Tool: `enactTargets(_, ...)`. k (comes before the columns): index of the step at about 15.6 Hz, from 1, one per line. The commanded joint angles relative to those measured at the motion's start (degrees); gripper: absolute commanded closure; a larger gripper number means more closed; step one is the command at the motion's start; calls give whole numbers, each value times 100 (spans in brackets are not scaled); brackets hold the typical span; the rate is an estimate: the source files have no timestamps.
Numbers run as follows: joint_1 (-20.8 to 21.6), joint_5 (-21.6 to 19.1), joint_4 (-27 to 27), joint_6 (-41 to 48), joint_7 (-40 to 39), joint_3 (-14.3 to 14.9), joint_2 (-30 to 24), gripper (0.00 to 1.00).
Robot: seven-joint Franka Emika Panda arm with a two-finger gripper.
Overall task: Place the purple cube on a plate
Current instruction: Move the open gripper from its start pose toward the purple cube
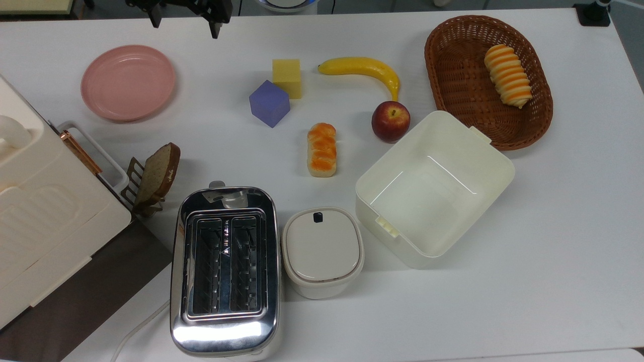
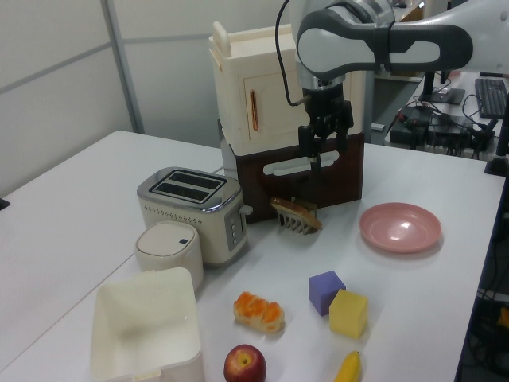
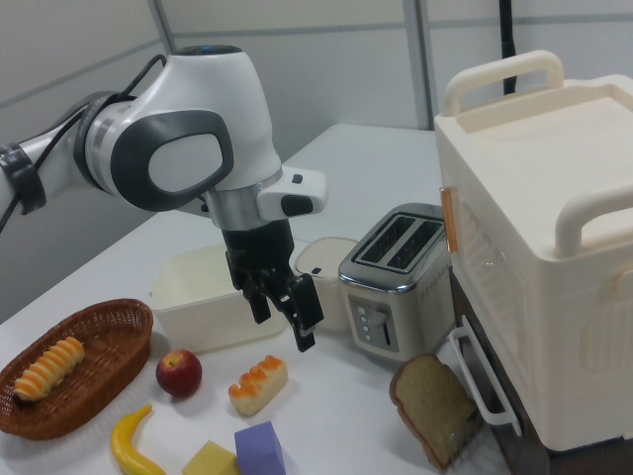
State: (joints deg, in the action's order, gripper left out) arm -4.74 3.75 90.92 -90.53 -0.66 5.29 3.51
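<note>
The purple cube (image 1: 269, 103) sits on the white table (image 1: 553, 251), touching the yellow cube (image 1: 287, 76) at one corner and well below and apart from the fingers (image 3: 306, 319), with the pink plate (image 1: 128, 82) empty off to the top view's left. The gripper (image 3: 283, 311) hangs high above the table, spread open and empty. I judge a clean grasp means descending over the purple cube with the fingers turned to its two free faces, clear of the yellow cube.
</note>
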Motion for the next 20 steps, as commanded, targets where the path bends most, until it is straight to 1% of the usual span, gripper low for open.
enactTargets(1, 209, -66, 58, 654, 108, -2, -131, 0)
enactTargets(3, 227, -181, -3, 809, 110, -2, -132, 0)
enactTargets(6, 306, -225, -13, 993, 92, -11, -149, 0)
enactTargets(8, 324, -156, -21, 1029, -153, -11, -149, 0)
enactTargets(10, 298, -181, -65, 1038, -557, 15, -141, 0)
enactTargets(11, 289, -181, -109, 1073, -602, 33, -132, 0)
enactTargets(20, 324, -146, -74, 888, -594, 15, 0, 0)
